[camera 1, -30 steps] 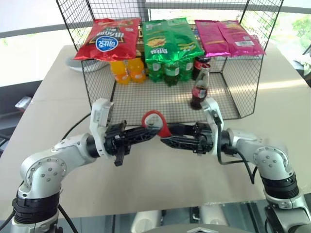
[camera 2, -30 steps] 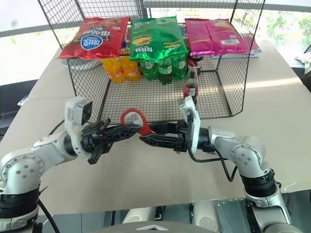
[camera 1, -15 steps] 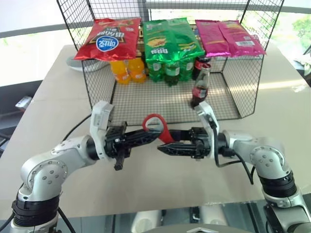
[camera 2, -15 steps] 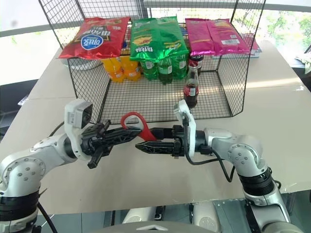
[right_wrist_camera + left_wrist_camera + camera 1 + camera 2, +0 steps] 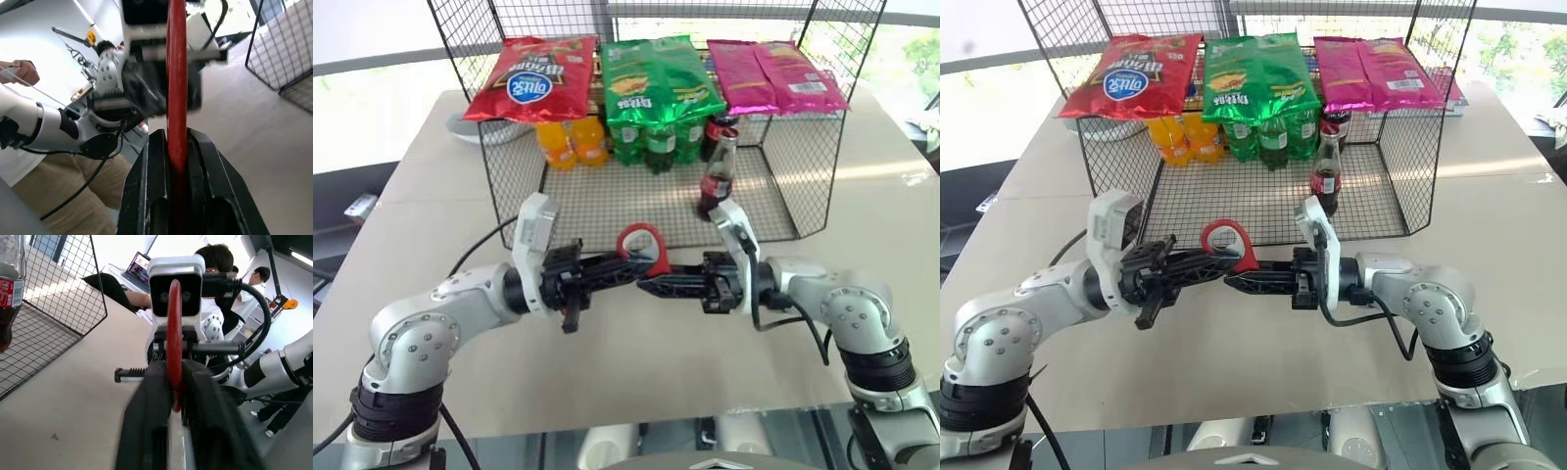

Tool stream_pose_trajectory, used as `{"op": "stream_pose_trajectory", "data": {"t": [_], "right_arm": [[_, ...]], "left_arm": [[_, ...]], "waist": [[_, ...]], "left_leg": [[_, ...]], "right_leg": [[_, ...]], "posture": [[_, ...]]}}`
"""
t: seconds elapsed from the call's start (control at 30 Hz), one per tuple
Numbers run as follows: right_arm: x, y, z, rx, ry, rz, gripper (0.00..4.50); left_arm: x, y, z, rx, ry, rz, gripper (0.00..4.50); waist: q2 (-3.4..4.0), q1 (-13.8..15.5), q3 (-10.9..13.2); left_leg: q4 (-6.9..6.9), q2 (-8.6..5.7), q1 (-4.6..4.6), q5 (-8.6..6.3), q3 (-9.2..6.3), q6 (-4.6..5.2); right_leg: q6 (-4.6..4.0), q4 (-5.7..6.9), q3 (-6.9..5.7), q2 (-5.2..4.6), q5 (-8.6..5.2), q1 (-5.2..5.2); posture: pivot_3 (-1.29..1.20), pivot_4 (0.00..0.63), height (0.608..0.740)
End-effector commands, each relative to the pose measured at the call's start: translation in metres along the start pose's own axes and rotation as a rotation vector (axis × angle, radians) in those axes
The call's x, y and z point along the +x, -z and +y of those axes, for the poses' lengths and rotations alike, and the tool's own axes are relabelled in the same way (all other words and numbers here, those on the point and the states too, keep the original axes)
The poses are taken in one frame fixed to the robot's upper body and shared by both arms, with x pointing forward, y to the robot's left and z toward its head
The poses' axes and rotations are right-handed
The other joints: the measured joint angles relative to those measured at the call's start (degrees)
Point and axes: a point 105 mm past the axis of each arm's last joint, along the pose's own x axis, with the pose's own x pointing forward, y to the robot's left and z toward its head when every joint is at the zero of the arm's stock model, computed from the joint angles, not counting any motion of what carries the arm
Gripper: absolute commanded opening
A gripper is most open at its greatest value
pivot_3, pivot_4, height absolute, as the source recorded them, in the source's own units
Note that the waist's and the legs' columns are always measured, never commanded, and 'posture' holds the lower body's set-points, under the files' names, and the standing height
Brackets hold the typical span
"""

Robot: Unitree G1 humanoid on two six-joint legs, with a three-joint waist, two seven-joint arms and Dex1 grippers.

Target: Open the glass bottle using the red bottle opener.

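Observation:
The red bottle opener (image 5: 656,262) hangs above the table between my two grippers, ring end up. My right gripper (image 5: 646,285) comes in from the right and is shut on its handle; the right wrist view has the red opener (image 5: 176,73) clamped between both fingers. My left gripper (image 5: 631,269) comes in from the left, open, its fingers (image 5: 149,396) a little apart on either side of the opener (image 5: 174,333). The glass bottle (image 5: 715,181), with dark liquid and a red label, stands upright in the wire basket behind my right wrist.
The wire basket (image 5: 773,176) stands on the table ahead, holding orange bottles (image 5: 570,142), green bottles (image 5: 651,145) and a dark bottle (image 5: 717,129) with a red cap, with chip bags (image 5: 656,73) on top. A white bowl (image 5: 470,132) sits at its left. People (image 5: 215,264) show behind.
My right gripper has shut on the opener's handle. The left gripper's fingers have eased apart, and the left hand with the opener has shifted slightly right.

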Motion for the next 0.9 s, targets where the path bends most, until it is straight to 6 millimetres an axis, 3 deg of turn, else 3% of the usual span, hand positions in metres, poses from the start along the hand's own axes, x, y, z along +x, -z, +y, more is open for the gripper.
{"op": "stream_pose_trajectory", "data": {"t": [0.03,0.17,0.2,0.23,0.3,0.47,0.57,0.9], "right_arm": [[-0.016,-0.003,0.002,-0.028,0.067,-0.037,0.00],[-0.048,0.015,0.006,-0.039,0.211,-0.024,0.00],[-0.056,0.024,0.009,-0.038,0.255,-0.010,0.00],[-0.063,0.030,0.013,-0.036,0.303,-0.012,0.00],[-0.071,0.037,0.017,-0.035,0.369,-0.026,0.00],[-0.084,0.036,0.020,-0.068,0.530,-0.106,0.00],[-0.088,0.035,0.022,-0.077,0.593,-0.141,0.00],[-0.092,0.036,0.026,-0.093,0.661,-0.167,0.00]], "left_arm": [[-0.001,-0.012,0.000,0.036,-0.004,-0.021,2.29],[-0.001,-0.013,0.034,0.095,-0.115,-0.001,4.13],[0.006,-0.012,0.049,0.146,-0.156,0.010,4.40],[0.015,-0.009,0.065,0.222,-0.197,0.034,4.40],[0.032,-0.004,0.080,0.329,-0.191,0.072,4.40],[0.076,-0.008,0.134,0.409,-0.321,0.032,4.40],[0.098,-0.001,0.152,0.465,-0.328,0.071,4.40],[0.142,-0.007,0.166,0.459,-0.316,0.046,4.40]], "waist": [[0.00,0.09,0.00],[0.00,0.42,0.00],[-0.01,0.45,-0.01],[-0.01,0.70,-0.01],[-0.06,1.41,-0.04],[-0.22,1.13,-0.05],[-0.26,1.15,-0.06],[-0.30,0.26,-0.04]], "left_leg": [[0.00,0.00,-0.01,0.00,0.00,0.00],[0.02,-0.09,-0.10,-0.01,-0.02,0.02],[0.02,-0.10,-0.12,-0.01,-0.03,0.03],[0.02,-0.11,-0.13,-0.01,-0.02,0.04],[0.03,-0.12,-0.15,-0.01,-0.03,0.04],[0.22,-0.04,-0.34,-0.02,0.07,0.08],[0.27,-0.05,-0.42,-0.03,0.01,0.11],[0.33,-0.11,-0.55,-0.13,0.03,0.28]], "right_leg": [[0.00,0.00,0.00,-0.01,0.00,0.00],[0.01,-0.05,-0.07,-0.02,0.00,0.00],[0.01,-0.06,-0.09,-0.02,0.00,0.00],[0.02,-0.06,-0.11,0.01,0.00,0.00],[0.02,-0.07,-0.20,0.16,0.00,0.02],[0.14,-0.09,-0.02,0.29,0.09,-0.10],[0.15,-0.09,-0.12,0.32,0.10,-0.13],[0.22,-0.12,-0.23,0.24,0.13,-0.18]], "posture": [[0.00,0.150,0.740],[0.00,0.150,0.740],[0.00,0.150,0.740],[0.00,0.150,0.740],[0.00,0.150,0.740],[0.00,0.150,0.740],[0.00,0.150,0.740],[0.00,0.150,0.740]]}}
